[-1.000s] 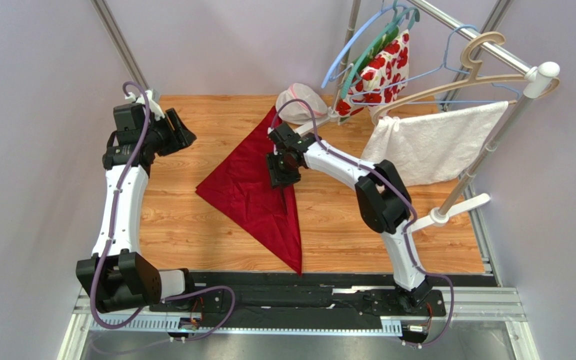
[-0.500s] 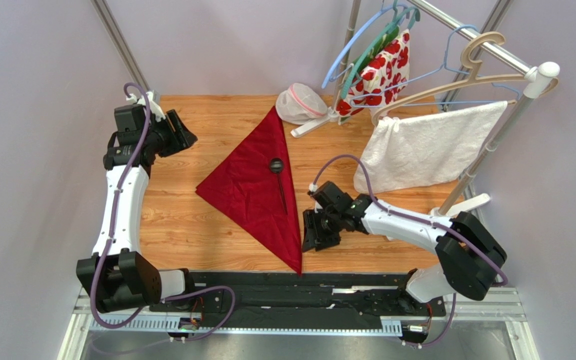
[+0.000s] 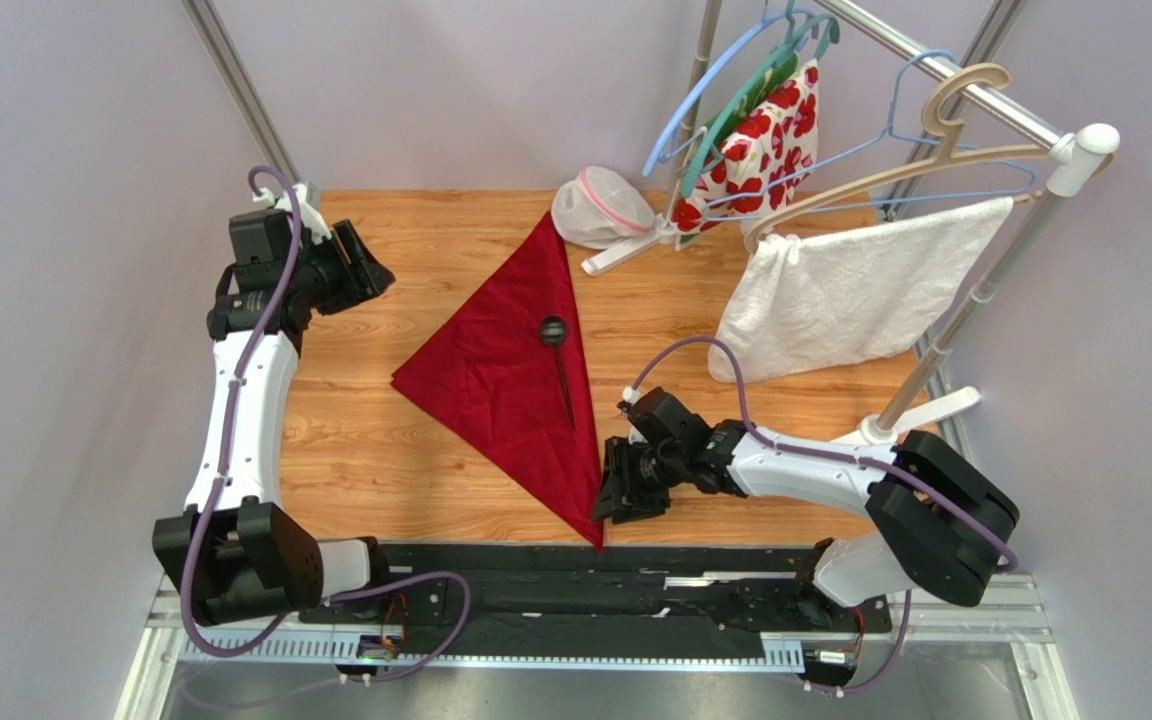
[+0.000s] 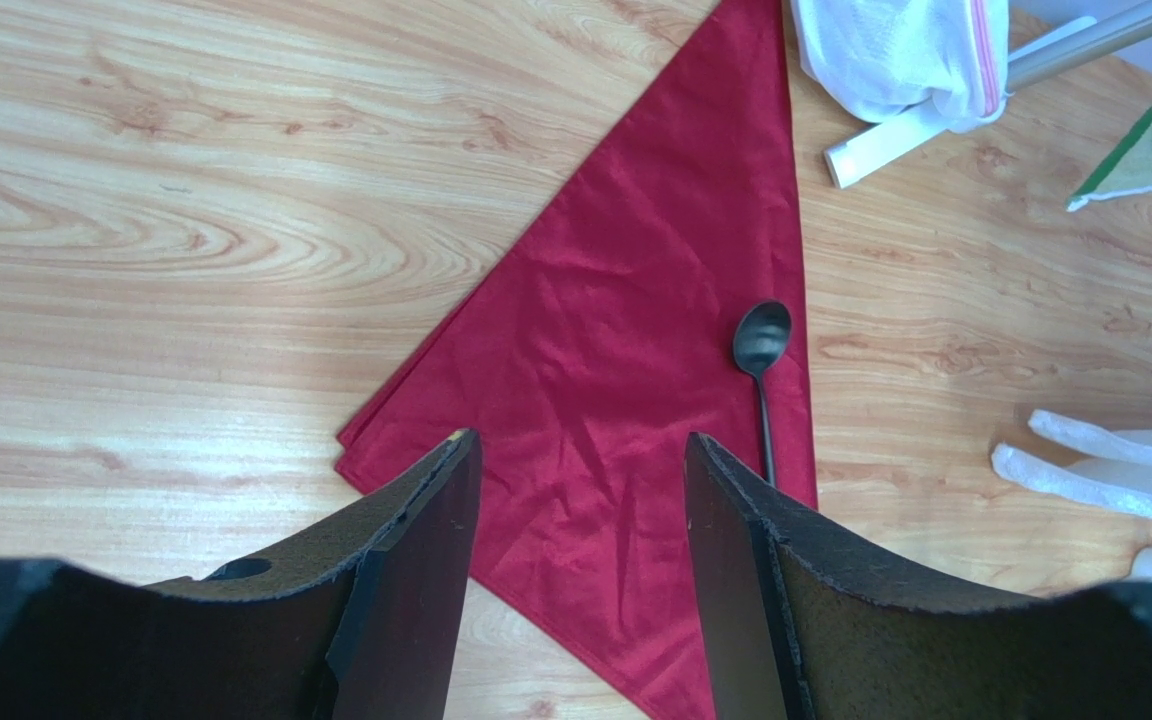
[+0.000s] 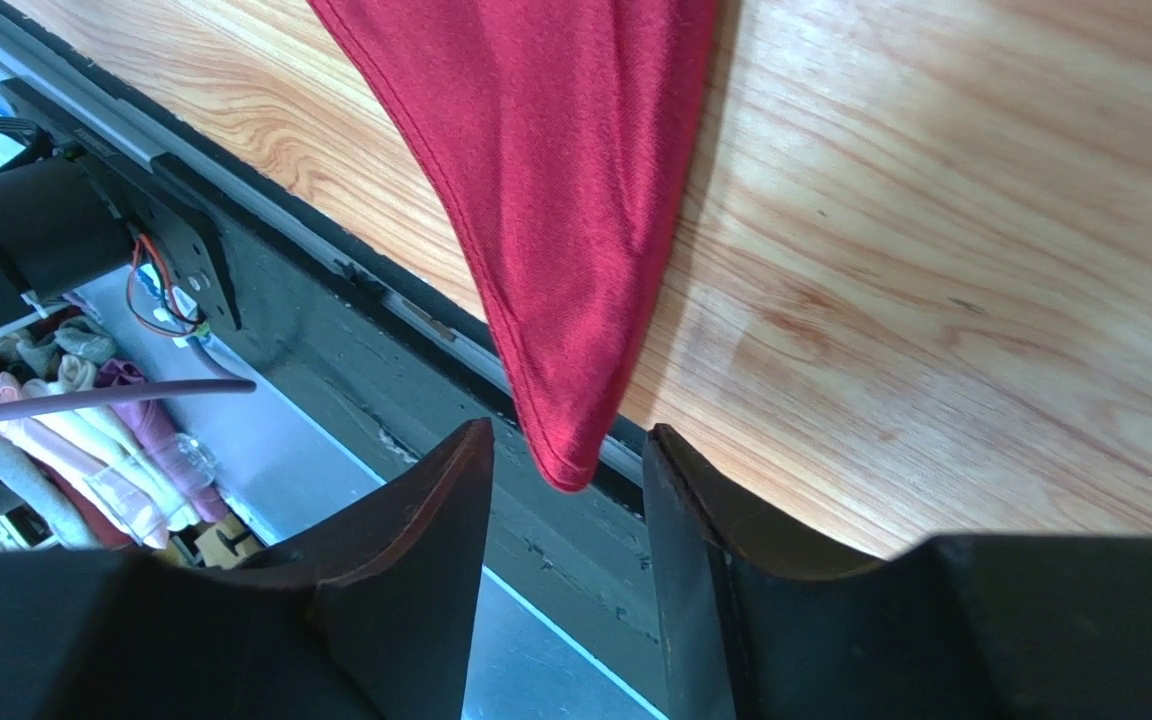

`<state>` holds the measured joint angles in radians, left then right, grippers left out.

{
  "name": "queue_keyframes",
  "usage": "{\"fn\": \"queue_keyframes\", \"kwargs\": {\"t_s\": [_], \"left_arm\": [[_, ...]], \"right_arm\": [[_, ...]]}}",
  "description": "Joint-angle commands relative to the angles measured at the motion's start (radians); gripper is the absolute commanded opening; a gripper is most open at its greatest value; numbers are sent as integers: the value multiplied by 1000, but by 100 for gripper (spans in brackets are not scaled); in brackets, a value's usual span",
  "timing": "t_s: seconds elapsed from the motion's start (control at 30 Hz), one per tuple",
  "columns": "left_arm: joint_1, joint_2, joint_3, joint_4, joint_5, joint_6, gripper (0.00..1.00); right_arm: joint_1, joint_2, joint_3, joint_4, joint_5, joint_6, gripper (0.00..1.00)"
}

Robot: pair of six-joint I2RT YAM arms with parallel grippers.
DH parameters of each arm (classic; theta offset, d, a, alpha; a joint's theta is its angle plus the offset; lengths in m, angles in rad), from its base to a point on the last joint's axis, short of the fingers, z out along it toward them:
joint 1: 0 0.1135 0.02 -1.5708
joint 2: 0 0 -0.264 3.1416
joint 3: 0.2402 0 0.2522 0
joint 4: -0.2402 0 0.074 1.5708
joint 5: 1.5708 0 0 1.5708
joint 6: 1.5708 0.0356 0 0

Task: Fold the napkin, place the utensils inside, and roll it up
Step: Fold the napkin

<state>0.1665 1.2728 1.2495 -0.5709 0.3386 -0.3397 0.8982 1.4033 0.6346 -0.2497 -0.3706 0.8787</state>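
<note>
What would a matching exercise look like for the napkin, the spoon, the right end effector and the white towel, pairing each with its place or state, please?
Column one:
1. napkin
2. spoon
3. right end effector
4. white towel

Column two:
A. hanging at the far right
B. lying on the red cloth near its right edge
C. open, fingers either side of the cloth's near corner
D. folded into a triangle, lying flat

Pairs: 1-D, 2-B, 3-C, 4-A.
</note>
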Motion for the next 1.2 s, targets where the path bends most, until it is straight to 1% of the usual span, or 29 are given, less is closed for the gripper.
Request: {"fn": "queue_keyframes", "kwargs": {"t_s": [0.0,0.03,0.17,0.33,0.57,0.9,1.17], "left_arm": [[8,-27,-1,36,8,-13,61],[8,-27,-1,36,10,-13,61],[8,-26,-1,36,14,-16,60],[10,-30,-2,39,17,-18,60],[10,-30,-1,39,17,-16,60],[8,-29,-1,37,17,-18,60],[8,-29,-2,39,17,-18,59]], "right_arm": [[19,20,-6,55,7,48,42],[25,22,-7,37,13,51,40],[30,17,-30,18,35,71,36],[39,62,-24,56,19,71,33],[56,117,-9,58,12,68,32],[65,123,-13,21,24,75,31],[67,148,-3,17,19,66,22]]}}
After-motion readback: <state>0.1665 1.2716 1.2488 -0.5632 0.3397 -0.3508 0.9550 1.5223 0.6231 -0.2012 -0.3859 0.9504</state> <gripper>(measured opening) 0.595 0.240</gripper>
